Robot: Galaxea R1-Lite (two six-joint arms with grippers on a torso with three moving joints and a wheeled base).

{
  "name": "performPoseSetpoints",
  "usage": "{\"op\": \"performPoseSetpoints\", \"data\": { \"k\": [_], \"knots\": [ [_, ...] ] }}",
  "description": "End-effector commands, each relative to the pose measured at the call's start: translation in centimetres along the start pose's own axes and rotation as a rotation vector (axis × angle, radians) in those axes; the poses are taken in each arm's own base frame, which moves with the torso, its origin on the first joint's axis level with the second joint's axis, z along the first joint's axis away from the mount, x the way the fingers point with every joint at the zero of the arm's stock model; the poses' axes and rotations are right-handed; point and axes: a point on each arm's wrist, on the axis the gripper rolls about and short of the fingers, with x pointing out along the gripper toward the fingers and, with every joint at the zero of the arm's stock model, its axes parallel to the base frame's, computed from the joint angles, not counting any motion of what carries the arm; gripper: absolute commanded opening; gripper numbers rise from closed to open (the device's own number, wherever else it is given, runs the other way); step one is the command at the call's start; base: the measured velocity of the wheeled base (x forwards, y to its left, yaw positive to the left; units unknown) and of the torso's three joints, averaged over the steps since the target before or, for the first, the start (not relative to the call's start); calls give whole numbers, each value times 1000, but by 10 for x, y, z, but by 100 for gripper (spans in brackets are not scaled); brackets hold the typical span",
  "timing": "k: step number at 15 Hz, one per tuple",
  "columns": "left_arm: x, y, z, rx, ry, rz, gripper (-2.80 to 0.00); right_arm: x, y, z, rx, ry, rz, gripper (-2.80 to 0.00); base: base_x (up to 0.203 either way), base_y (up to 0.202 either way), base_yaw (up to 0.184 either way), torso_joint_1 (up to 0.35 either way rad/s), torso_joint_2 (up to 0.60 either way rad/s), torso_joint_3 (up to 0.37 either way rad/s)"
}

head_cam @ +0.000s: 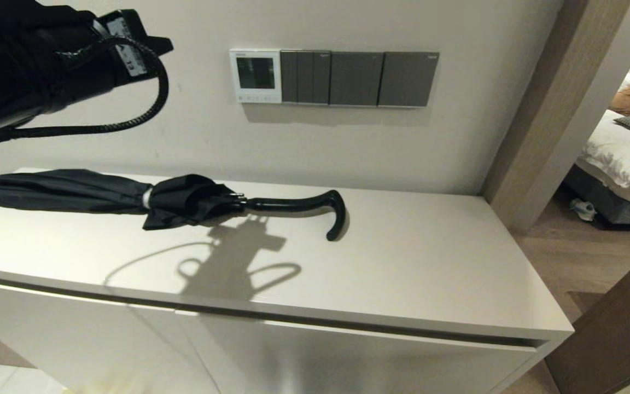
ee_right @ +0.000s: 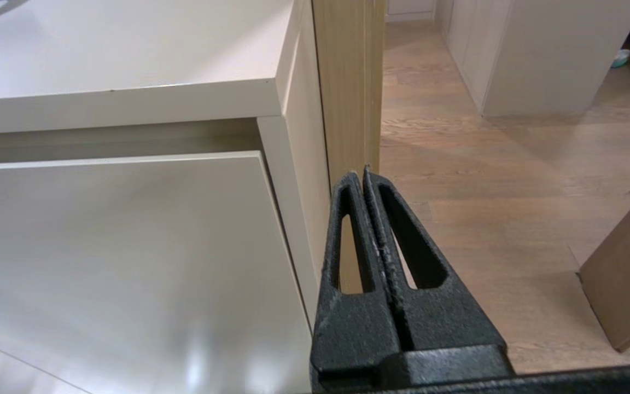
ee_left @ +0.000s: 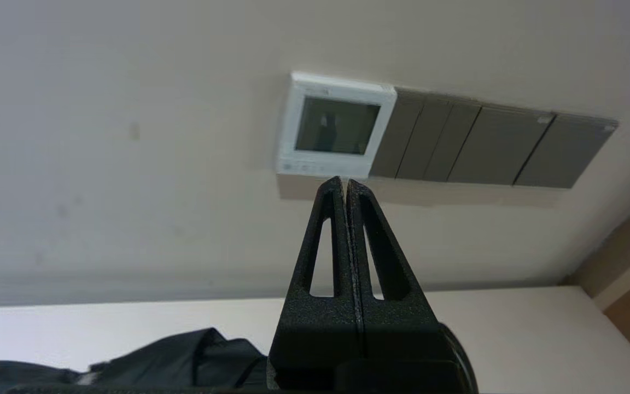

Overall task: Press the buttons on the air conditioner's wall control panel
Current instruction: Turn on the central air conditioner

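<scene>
Up left, cut off by frame edge: left tool (ee_left: 345, 181), pinched shut, short of wall control panel (ee_left: 335, 125); buttons (ee_left: 307, 167) barely legible. Right tool (ee_right: 361, 176) shut, parked low beside cabinet (ee_right: 287, 164).

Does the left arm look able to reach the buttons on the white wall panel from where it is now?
Probably yes. The left gripper, fingers shut, points at the panel just under its buttons, and only bare wall shows between them. The umbrella lies lower, on the cabinet.

Right claw (ee_right: 360, 174) closed, beside white cabinet (ee_right: 129, 98) corner.
</scene>
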Motion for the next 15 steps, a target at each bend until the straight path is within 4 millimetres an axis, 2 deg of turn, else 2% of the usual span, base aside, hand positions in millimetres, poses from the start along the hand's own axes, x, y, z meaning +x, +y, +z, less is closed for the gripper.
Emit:
{"op": "performPoseSetpoints", "data": {
  "k": [1, 4, 5, 6, 7, 9, 14, 15],
  "knots": [
    [13, -1, -11, 1, 30, -1, -280, 0, 0, -1, 0, 3, 0, -280, 0, 0, 0, 0, 0, 0],
    [13, -1, -10, 1, 26, 1, -280, 0, 0, -1, 0, 3, 0, -280, 0, 0, 0, 0, 0, 0],
    [21, -3, -10, 0, 2, 7, -280, 0, 0, -1, 0, 4, 0, -280, 0, 0, 0, 0, 0, 0],
    [41, -4, -23, 1, 12, 18, -280, 0, 0, -1, 0, 3, 0, -280, 0, 0, 0, 0, 0, 0],
    [66, -5, -46, 5, 45, 28, -280, 0, 0, -1, 0, 3, 0, -280, 0, 0, 0, 0, 0, 0],
    [92, -10, -68, 4, 32, 36, -280, 0, 0, -1, 0, 3, 0, -280, 0, 0, 0, 0, 0, 0],
    [112, -18, -80, 16, -23, 59, -280, 0, 0, -1, 0, 3, 0, -280, 0, 0, 0, 0, 0, 0],
    [120, -22, -91, 20, -6, 60, -280, 0, 0, -1, 0, 3, 0, -280, 0, 0, 0, 0, 0, 0]
  ]
}}
